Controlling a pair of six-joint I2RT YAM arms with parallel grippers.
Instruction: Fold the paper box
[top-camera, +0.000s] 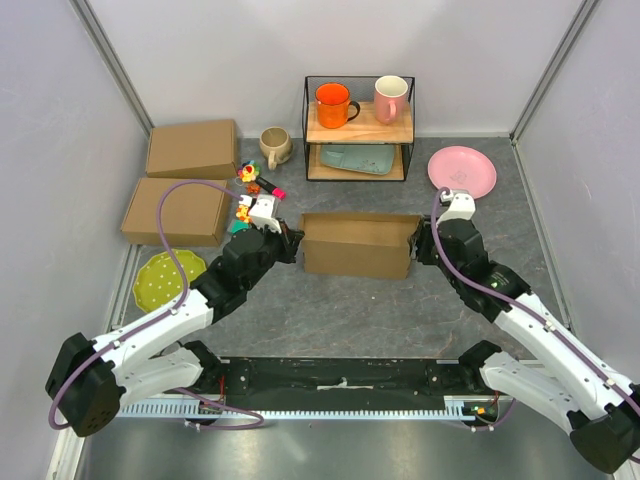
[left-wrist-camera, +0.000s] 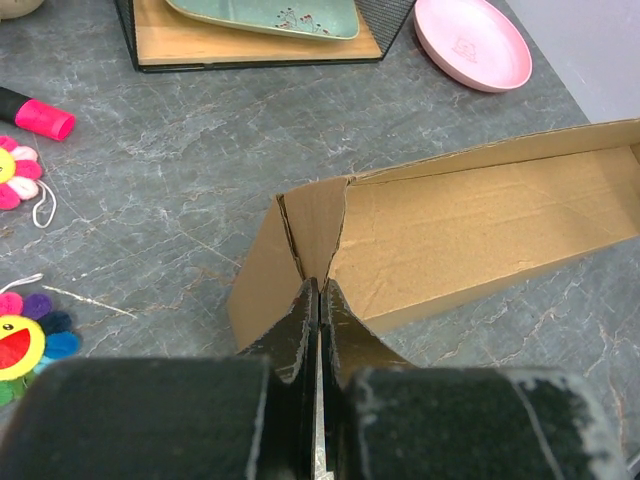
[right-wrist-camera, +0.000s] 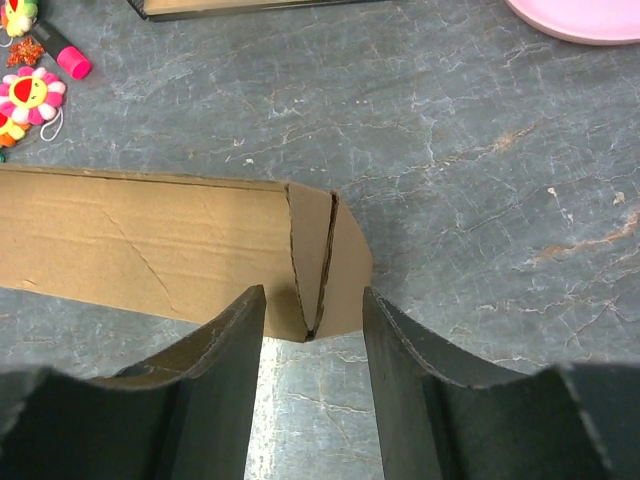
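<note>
The bench (top-camera: 340, 310) is showing a dark grey surface, veined like marble; pale flat walls are closing it in on the left, the rear and the right, and the arm bases are sitting along the near edge. The paper box (top-camera: 358, 245) is lying at the middle of the bench. It is a long, low tray of brown corrugated cardboard, open at the top, with raw cut edges and folded flaps at both ends.

Bare stone is lying open in front of the box; behind it a strip is running up to the black wire shelf (top-camera: 358, 130). On the left the room is tighter: a rear cardboard box (top-camera: 192, 150), a near cardboard box (top-camera: 175, 210) and a green dotted plate (top-camera: 168, 278) are lining that side. A glossy pink plate (top-camera: 462, 172) is resting at the right rear.

The left end effector (left-wrist-camera: 318, 300) is pinching the folded flap at the box's left end, with its dark fingers pressed together. The right end effector (right-wrist-camera: 313, 297) is standing fairly wide — its fingers are straddling the right end flap, with a gap on each side.
</note>
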